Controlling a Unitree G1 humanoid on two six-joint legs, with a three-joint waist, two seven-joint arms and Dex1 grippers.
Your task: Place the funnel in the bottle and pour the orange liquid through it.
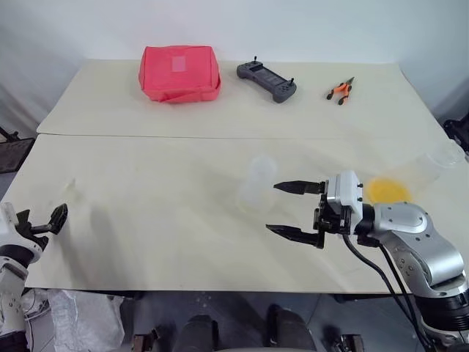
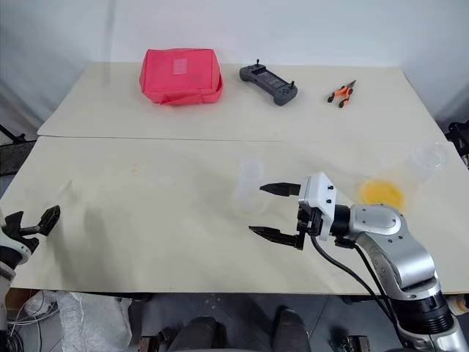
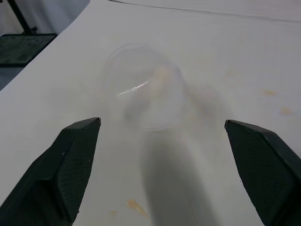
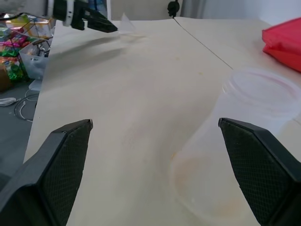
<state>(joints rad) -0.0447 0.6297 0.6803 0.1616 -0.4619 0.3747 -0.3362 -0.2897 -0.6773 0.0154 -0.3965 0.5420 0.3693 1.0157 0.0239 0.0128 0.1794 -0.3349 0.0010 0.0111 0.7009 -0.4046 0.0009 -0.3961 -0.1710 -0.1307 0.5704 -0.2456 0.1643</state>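
Note:
The frosted bottle [image 1: 256, 185] stands upright mid-table. Just to its right my right gripper [image 1: 272, 207] points left at it, open and empty; the bottle [image 4: 256, 141] sits a little ahead of the fingers, nearer one of them, untouched. Orange liquid [image 1: 388, 191] lies in the bottom of a tall clear cup [image 1: 440, 158] behind my right wrist. The small clear funnel [image 3: 143, 87] rests on the table near the left edge, a short way ahead of my open, empty left gripper [image 1: 42, 214].
At the back of the table [image 1: 146, 242] lie a red pouch [image 1: 179, 73], a black controller [image 1: 266, 81] and orange-handled pliers [image 1: 340, 91]. A seam runs across where two tabletops join. Bags and boxes sit on the floor off the near edge, toward the left.

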